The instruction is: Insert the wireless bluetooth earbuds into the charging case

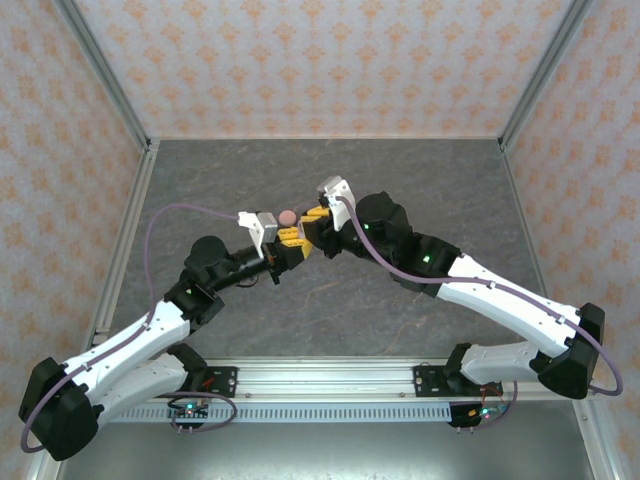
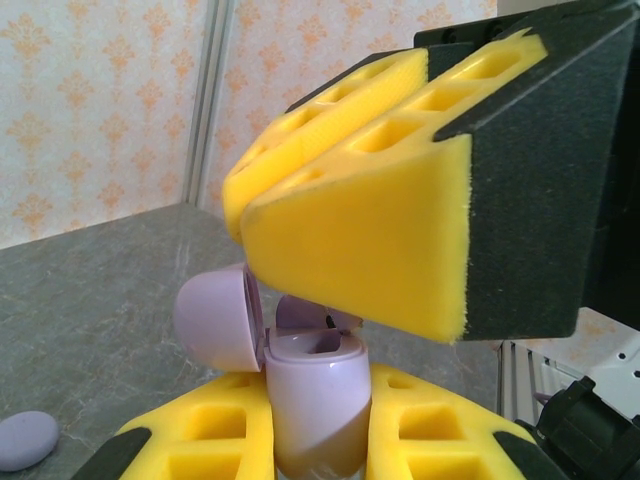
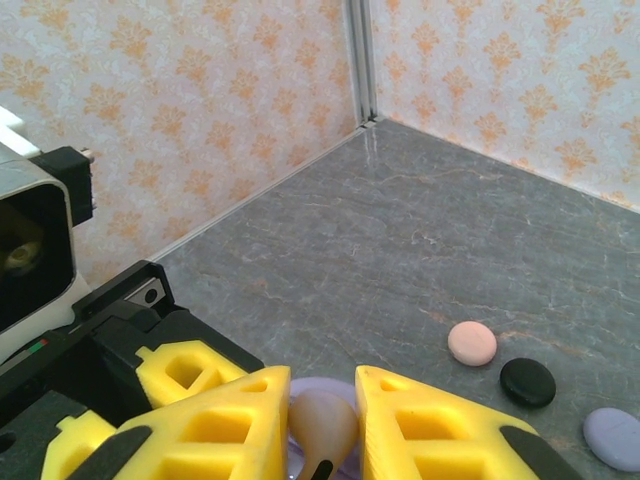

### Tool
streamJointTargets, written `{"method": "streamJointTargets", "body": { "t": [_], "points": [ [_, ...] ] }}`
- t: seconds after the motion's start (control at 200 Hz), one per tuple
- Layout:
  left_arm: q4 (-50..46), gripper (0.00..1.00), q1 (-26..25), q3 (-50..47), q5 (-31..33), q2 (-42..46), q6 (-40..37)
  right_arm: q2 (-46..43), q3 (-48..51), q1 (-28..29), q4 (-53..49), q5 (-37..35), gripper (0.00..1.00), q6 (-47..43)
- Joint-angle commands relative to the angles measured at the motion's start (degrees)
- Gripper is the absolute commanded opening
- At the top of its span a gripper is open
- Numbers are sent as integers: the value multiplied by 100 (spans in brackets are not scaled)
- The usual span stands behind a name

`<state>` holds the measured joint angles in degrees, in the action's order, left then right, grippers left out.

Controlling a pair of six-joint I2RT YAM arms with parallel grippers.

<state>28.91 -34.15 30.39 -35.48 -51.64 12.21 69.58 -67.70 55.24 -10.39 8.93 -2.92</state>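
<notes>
Lilac plastic is what the left pincer (image 1: 288, 238) is clamped on: one case (image 2: 315, 395), standing upright between its yellow foam fingers. Its long axis is vertical, its lid (image 2: 215, 315) is flipped open to the left in the left wrist view, and its mouth faces up. A purple disc (image 2: 25, 440) lies on the tabletop (image 3: 450, 230), well off to that side. Further right, the right pincer (image 3: 318, 400) is part open around one pale pinkish earbud (image 3: 322, 425), rounded head toward the fingertips and what looks like a thin dark stem toward the wrist. The earbud sits just above the open mouth, so the coming move looks like a short push down along the case's axis, the right arm nearer and pushing, the left steadying. Whether the earbud already touches a socket I cannot tell. To the right lie a pink disc (image 3: 472, 343), a black disc (image 3: 527, 382) and a purple disc (image 3: 612, 438); whether this purple one is the one seen at left is unclear. Count: one case, one earbud, three discs together
</notes>
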Motion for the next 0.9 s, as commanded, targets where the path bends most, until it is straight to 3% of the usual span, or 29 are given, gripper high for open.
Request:
{"method": "streamJointTargets", "body": {
  "t": [0.0,0.896],
  "points": [
    [344,0,-71,222,111,-2,88,-26,48,39,288,-228,22,-95],
    [425,0,-74,283,216,-101,314,36,166,35,377,-330,22,-95]
  ]
}}
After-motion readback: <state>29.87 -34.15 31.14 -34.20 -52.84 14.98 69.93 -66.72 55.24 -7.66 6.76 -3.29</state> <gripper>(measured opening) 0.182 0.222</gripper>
